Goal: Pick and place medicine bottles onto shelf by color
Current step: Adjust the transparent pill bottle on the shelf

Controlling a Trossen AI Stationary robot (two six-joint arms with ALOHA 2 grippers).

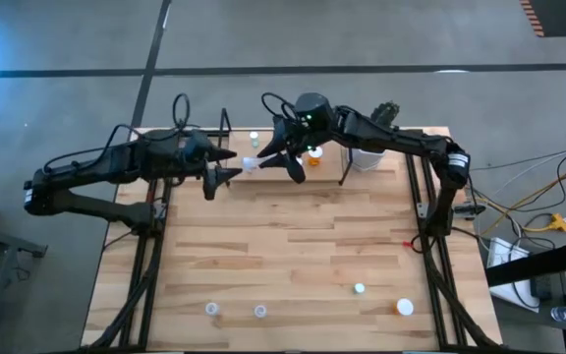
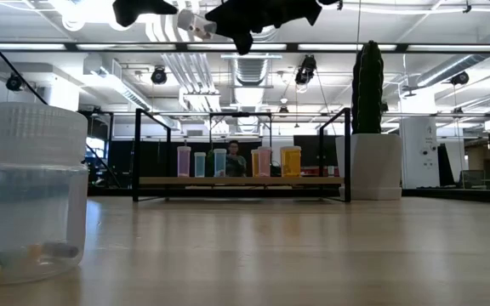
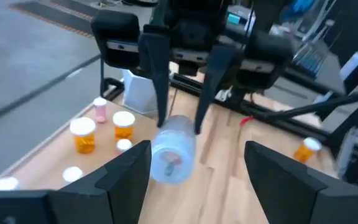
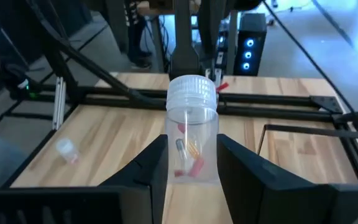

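Observation:
My right gripper hovers high in front of the shelf, shut on a clear white-capped bottle with pills inside. My left gripper faces it from the table's left, open, with its fingers spread wide on either side of the bottle's cap end and not touching it. In the low view the shelf carries several bottles standing on their bases: pinkish, clear, greenish and orange. More bottles stand near the table's near edge, among them an orange one. My right gripper pinches the bottle's clear body between its two fingers, which come from the table's right and lie along it. The bottle is lifted clear and lies roughly level. Its white cap points toward my left gripper.
The white cactus pot stands at the shelf's right end. One clear bottle stands close to the low camera at the near edge. The shelf's black wire uprights rise at both ends. Bare wood lies across the table's middle.

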